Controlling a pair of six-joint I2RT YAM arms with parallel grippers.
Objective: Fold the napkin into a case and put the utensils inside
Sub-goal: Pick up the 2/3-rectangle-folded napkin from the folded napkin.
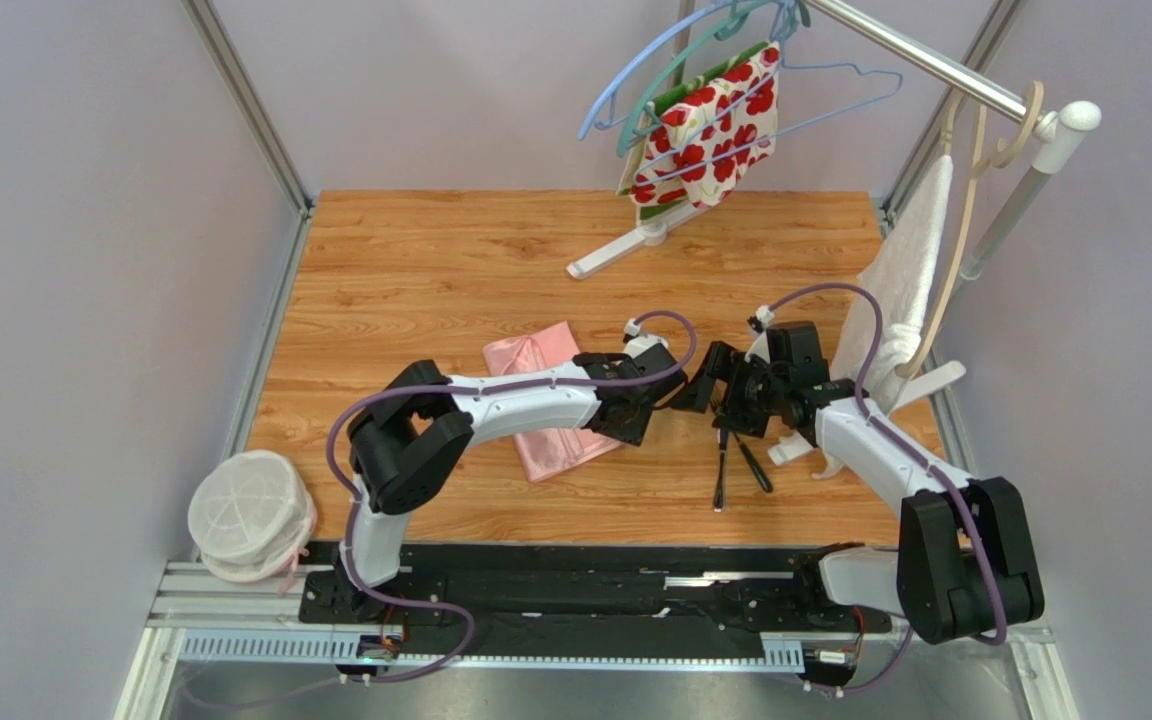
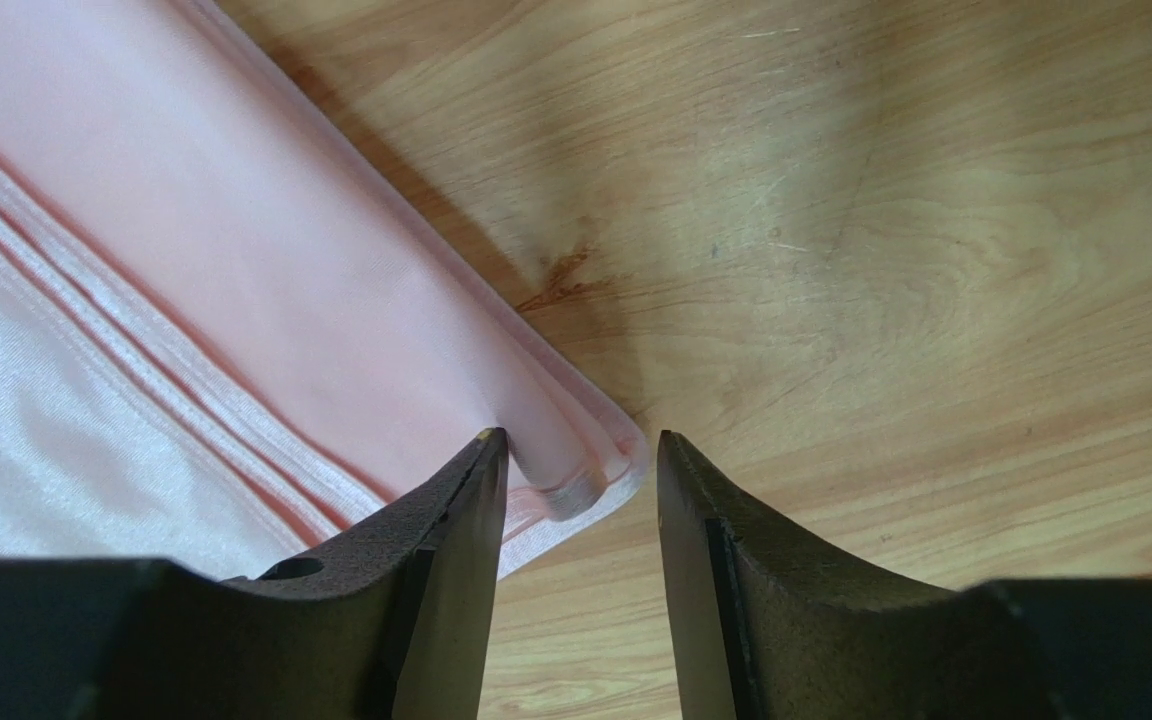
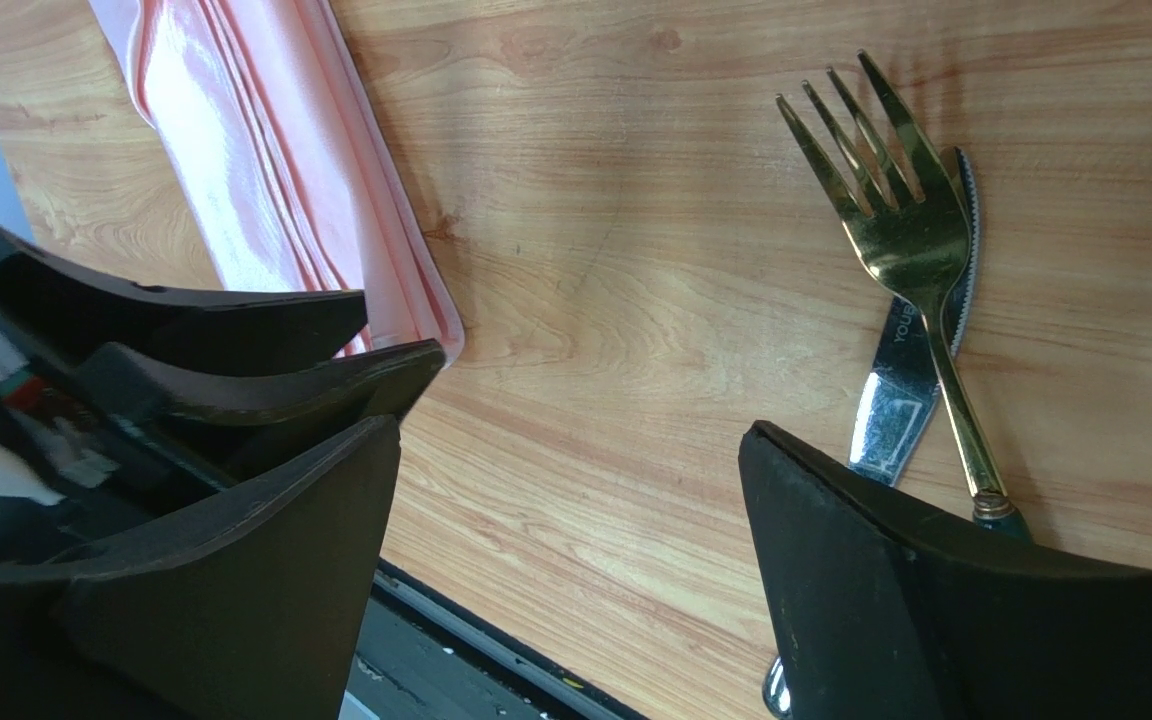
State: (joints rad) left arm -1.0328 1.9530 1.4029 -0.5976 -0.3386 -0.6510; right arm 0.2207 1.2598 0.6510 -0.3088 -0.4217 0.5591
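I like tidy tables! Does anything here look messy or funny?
Nothing is spilled or broken. The fork lies crossed over the knife instead of beside it, and both sit on the bare table, outside the folded pink napkin.

- Your left arm (image 1: 515,405) reached across the folded napkin (image 1: 534,360), which lay flat on the wooden table (image 1: 432,285)
- You had the left gripper (image 1: 657,396) just past the napkin's right edge, nose to nose with the right gripper (image 1: 698,386)
- The utensils (image 1: 720,468) lay close together on the bare wood, just nearer you than the right gripper and apart from the napkin
- A red-and-white floral cloth (image 1: 705,132) hung on hangers (image 1: 642,83) at the back, and a white cloth (image 1: 905,270) hung at your right
- From up there you could not tell how wide either pair of jaws stood
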